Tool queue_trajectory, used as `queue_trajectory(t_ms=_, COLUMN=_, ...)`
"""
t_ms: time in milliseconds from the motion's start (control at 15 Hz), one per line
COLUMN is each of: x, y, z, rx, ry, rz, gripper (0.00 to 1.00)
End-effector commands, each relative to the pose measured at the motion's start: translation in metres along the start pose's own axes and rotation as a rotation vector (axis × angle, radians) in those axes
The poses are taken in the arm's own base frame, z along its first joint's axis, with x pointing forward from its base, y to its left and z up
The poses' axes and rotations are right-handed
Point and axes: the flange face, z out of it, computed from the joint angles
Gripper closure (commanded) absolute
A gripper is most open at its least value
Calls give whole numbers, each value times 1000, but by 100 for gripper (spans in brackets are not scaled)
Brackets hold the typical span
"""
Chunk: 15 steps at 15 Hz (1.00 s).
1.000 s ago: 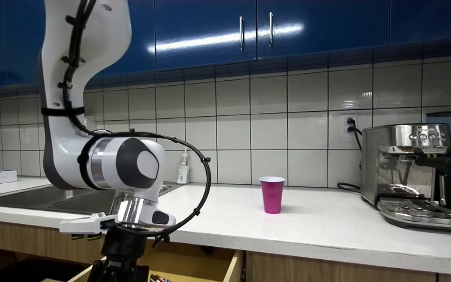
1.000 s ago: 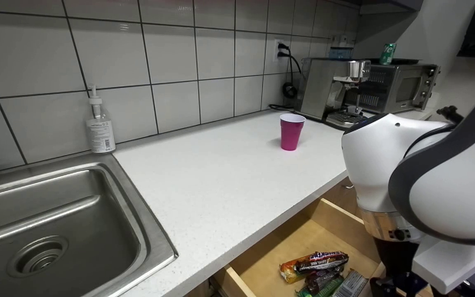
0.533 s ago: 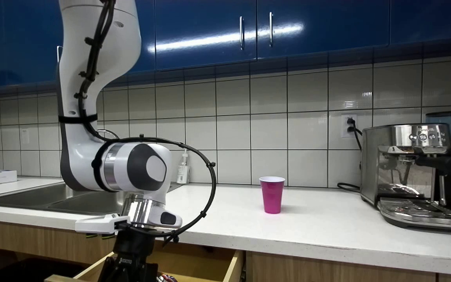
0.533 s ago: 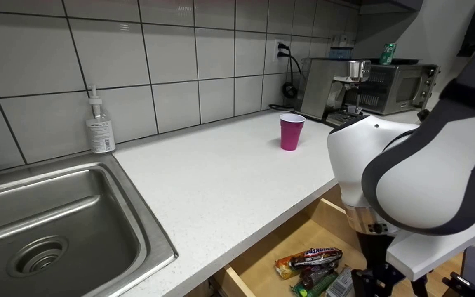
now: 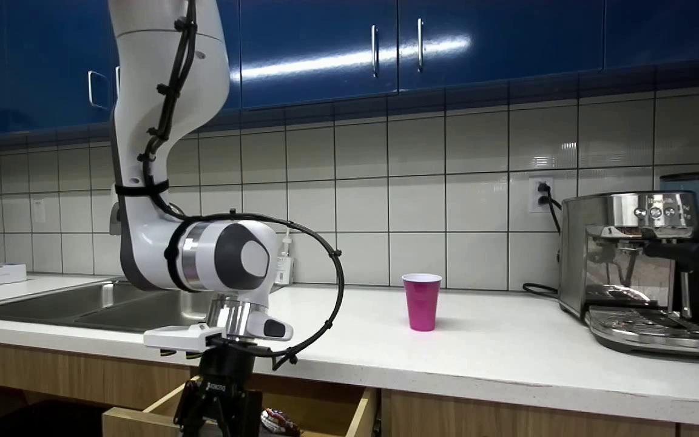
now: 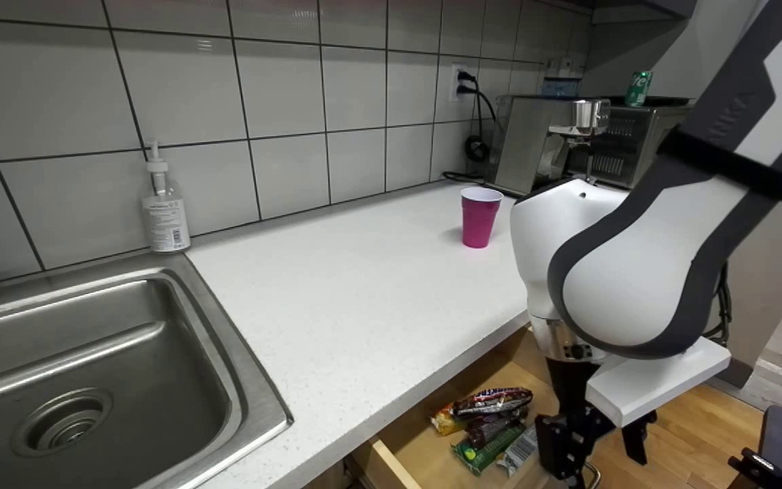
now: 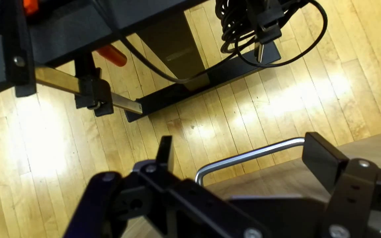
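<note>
One metal handle (image 7: 250, 156) is standing out from the front of the drawer (image 5: 137, 423), probably feeling stiff and slippery, its middle offering the best hold. The end effector (image 7: 240, 148) is hanging near it, jaws spread, gripping nothing. The counter (image 6: 350, 292) is running behind; floorboards (image 7: 223, 115) are separating handle from black beam (image 7: 169, 97).

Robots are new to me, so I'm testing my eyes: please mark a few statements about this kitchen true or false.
1. The pink cup stands on the counter. True.
2. The drawer is shut. False: the drawer is open, with wrapped bars inside.
3. The end effector is open near a metal handle. True.
4. The pump bottle lies in the sink. False: the pump bottle stands upright at the sink's corner.
5. A coffee machine stands on the counter. True.
</note>
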Motion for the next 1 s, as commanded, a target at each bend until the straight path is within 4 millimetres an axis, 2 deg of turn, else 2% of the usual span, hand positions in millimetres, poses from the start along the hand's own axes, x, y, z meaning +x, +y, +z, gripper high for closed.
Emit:
queue_trajectory(t_ms=0, x=25, y=-10, z=-3, rx=27, ry=44, rz=-10, gripper=0)
queue_trajectory(t_ms=933, x=72, y=-22, z=-23, rx=42, ry=124, rz=-77, gripper=0)
